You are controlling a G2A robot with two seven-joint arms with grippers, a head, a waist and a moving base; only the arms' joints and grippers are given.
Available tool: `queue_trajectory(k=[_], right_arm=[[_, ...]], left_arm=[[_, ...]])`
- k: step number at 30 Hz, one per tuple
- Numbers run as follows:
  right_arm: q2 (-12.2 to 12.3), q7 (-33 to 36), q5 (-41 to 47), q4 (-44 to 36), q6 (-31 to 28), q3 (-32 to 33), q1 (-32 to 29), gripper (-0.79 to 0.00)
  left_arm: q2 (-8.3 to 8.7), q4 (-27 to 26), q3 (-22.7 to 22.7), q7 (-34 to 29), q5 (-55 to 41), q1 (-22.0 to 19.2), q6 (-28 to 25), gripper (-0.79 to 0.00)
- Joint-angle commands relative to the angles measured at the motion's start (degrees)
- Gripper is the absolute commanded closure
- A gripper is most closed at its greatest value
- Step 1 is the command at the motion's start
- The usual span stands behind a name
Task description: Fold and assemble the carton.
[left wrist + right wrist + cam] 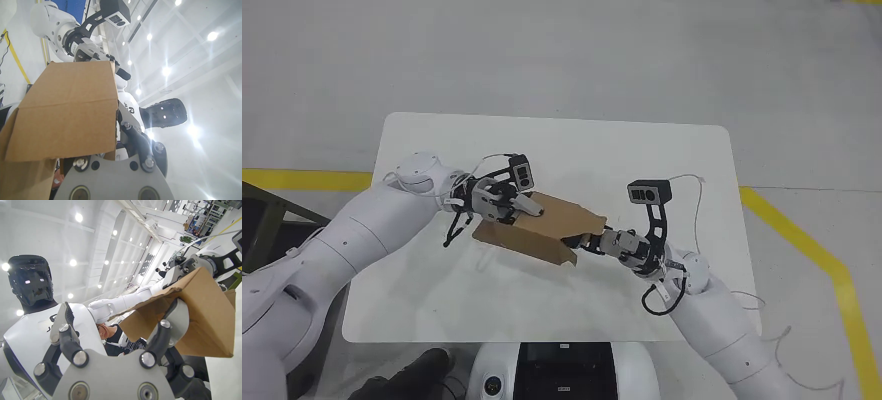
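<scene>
A brown carton is held partly opened above the middle of the white table, its flaps loose. My left gripper is shut on the carton's wall at its left end. In the left wrist view the carton hides one finger, while the other finger lies against the wall's edge. My right gripper stands open at the carton's right end. In the right wrist view one of its fingers presses on the carton under a torn flap, and the other finger is free.
Bare tabletop lies around the carton on all sides, widest at the far right. Yellow floor tape runs past the table's right side. The left arm's wrist camera and the right arm's stick up above the carton's ends.
</scene>
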Motion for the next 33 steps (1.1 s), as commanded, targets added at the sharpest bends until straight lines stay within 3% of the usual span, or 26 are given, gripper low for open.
queue_trajectory(k=[1,6,13,26,33], right_arm=[[-0.01,-0.1,0.04,-0.02,-0.1,0.27,-0.07,-0.785],[0.37,-0.94,-0.41,-1.14,-0.94,2.69,-1.3,-0.785],[0.83,-0.17,-0.58,-3.49,0.48,4.45,-3.15,-0.785],[-1.68,0.0,1.27,-0.5,-0.01,-4.33,1.24,-0.785],[-2.43,-1.64,0.09,0.78,-1.64,-5.32,2.77,-0.785]], left_arm=[[0.12,0.67,-0.51,0.0,-0.19,0.26,-0.5,0.0],[0.37,4.12,-1.87,0.0,1.49,0.53,-3.36,0.0],[0.05,7.38,-4.74,0.0,-3.56,2.33,-4.03,0.0],[-1.82,11.11,-7.56,0.0,-1.27,3.95,-4.16,0.0],[-2.47,12.03,-9.34,0.0,-0.56,4.66,-4.1,0.0]])
